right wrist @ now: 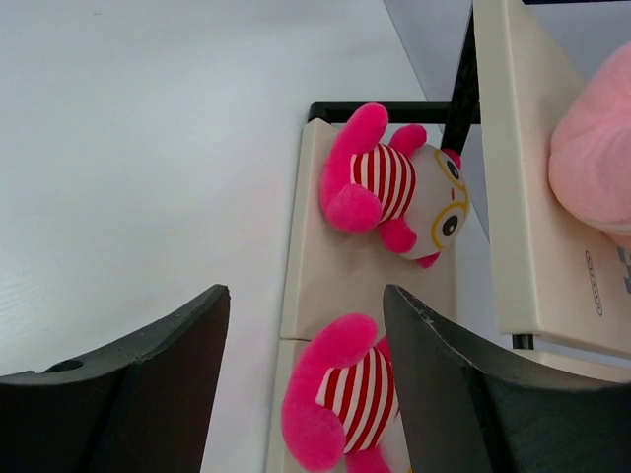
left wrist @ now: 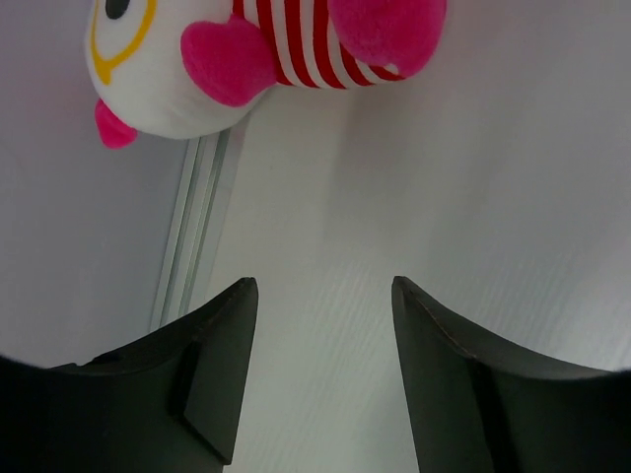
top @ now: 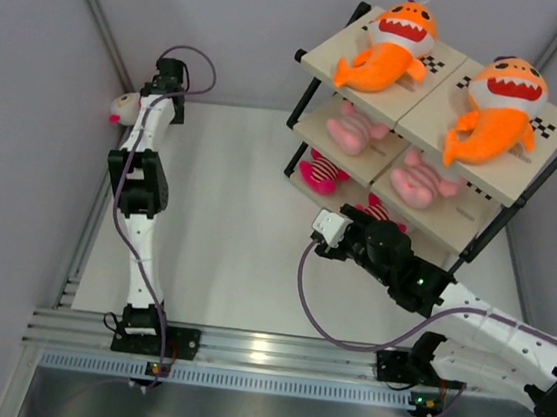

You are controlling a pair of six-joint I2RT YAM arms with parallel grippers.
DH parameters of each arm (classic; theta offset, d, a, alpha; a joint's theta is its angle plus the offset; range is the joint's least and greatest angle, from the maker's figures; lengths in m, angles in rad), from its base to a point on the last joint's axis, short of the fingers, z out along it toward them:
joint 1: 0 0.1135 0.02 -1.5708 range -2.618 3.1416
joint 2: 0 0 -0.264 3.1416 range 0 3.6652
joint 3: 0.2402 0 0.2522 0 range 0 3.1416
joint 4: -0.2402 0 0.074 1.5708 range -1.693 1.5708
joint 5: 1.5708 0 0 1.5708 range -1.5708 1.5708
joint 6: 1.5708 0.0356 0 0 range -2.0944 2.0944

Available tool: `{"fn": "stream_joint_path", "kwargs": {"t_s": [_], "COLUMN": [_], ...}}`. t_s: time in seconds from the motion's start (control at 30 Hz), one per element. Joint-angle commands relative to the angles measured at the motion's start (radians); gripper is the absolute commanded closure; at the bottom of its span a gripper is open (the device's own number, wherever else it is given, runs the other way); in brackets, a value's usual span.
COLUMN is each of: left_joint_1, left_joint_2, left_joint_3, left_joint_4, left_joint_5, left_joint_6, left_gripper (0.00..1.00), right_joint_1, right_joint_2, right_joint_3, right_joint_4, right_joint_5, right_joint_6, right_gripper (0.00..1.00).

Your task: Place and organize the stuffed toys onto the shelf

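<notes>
The shelf [top: 321, 58] stands at the far right. Two orange sharks [top: 393, 42] [top: 496, 111] lie on its top boards and two pale pink dolls [top: 356, 129] [top: 415, 179] on the middle tier. Two striped stuffed toys [right wrist: 389, 192] [right wrist: 345, 404] lie on the bottom board [right wrist: 335, 281]. My right gripper [right wrist: 306, 291] is open at that board's front edge; the nearer striped toy lies just ahead of its fingers, beside the right one. A third striped toy [left wrist: 227, 49] lies by the left wall, ahead and left of my open left gripper [left wrist: 323, 286], which holds nothing.
An aluminium rail [left wrist: 192, 227] runs along the left wall beside the striped toy [top: 124, 108]. White enclosure walls close in the left, back and right. A pink doll [right wrist: 596, 148] on the middle board overhangs the right gripper's view. Bare white table [top: 226, 223] lies between the arms.
</notes>
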Motion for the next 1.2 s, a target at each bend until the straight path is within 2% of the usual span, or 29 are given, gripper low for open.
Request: {"fn": "stream_joint_path", "kwargs": {"t_s": [0.0, 0.13, 0.23, 0.33, 0.47, 0.57, 0.67, 0.77, 0.87, 0.9, 0.93, 1.0, 1.07, 1.13, 1.17], "left_joint_1": [0.006, 0.004, 0.007, 0.013, 0.027, 0.041, 0.064, 0.082, 0.098, 0.105, 0.107, 0.107, 0.108, 0.102, 0.102], "left_joint_2": [0.023, 0.069, 0.118, 0.174, 0.248, 0.294, 0.328, 0.343, 0.34, 0.334, 0.323, 0.255, 0.187, 0.052, -0.004], "left_joint_3": [0.062, 0.046, 0.043, 0.051, 0.091, 0.12, 0.148, 0.148, 0.145, 0.143, 0.12, 0.068, -0.067, -0.227, -0.29], "left_joint_4": [0.235, 0.441, 0.597, 0.735, 0.832, 0.897, 0.911, 0.922, 0.903, 0.897, 0.891, 0.885, 0.885, 0.886, 0.883], "left_joint_5": [-0.091, -0.109, -0.128, -0.114, -0.056, -0.085, -0.042, 0.004, 0.048, 0.052, 0.049, 0.099, 0.194, 0.255, 0.354], "left_joint_6": [0.051, 0.109, 0.158, 0.232, 0.318, 0.353, 0.363, 0.375, 0.372, 0.366, 0.354, 0.329, 0.312, 0.272, 0.258], "left_gripper": [0.36, 0.25, 0.08, 0.01, 0.01, 0.01, 0.03, 0.12, 0.46, 0.9, 1.0, 1.0, 1.0, 1.0, 1.0], "right_joint_1": [0.046, 0.07, 0.098, 0.138, 0.174, 0.191, 0.198, 0.205, 0.213, 0.22, 0.225, 0.234, 0.234, 0.236, 0.236], "right_joint_2": [-0.026, -0.033, -0.032, -0.026, -0.003, 0.025, 0.053, 0.077, 0.096, 0.097, 0.096, 0.08, 0.053, 0.034, 0.015], "right_joint_3": [0.005, -0.005, -0.009, -0.006, 0.017, 0.041, 0.06, 0.064, 0.071, 0.072, 0.075, 0.089, 0.112, 0.138, 0.17], "right_joint_4": [0.011, -0.038, -0.072, -0.095, -0.119, -0.129, -0.123, -0.118, -0.115, -0.113, -0.112, -0.113, -0.118, -0.141, -0.153], "right_joint_5": [0.085, 0.156, 0.213, 0.269, 0.335, 0.363, 0.371, 0.38, 0.403, 0.418, 0.428, 0.435, 0.434, 0.412, 0.4], "right_joint_6": [0.03, 0.079, 0.116, 0.136, 0.131, 0.118, 0.107, 0.096, 0.096, 0.096, 0.096, 0.105, 0.118, 0.153, 0.167], "right_gripper": [0.36, 0.36, 0.36, 0.36, 0.36, 0.36, 0.36, 0.36, 0.36, 0.36, 0.36, 0.36, 0.35, 0.35, 0.35]}}
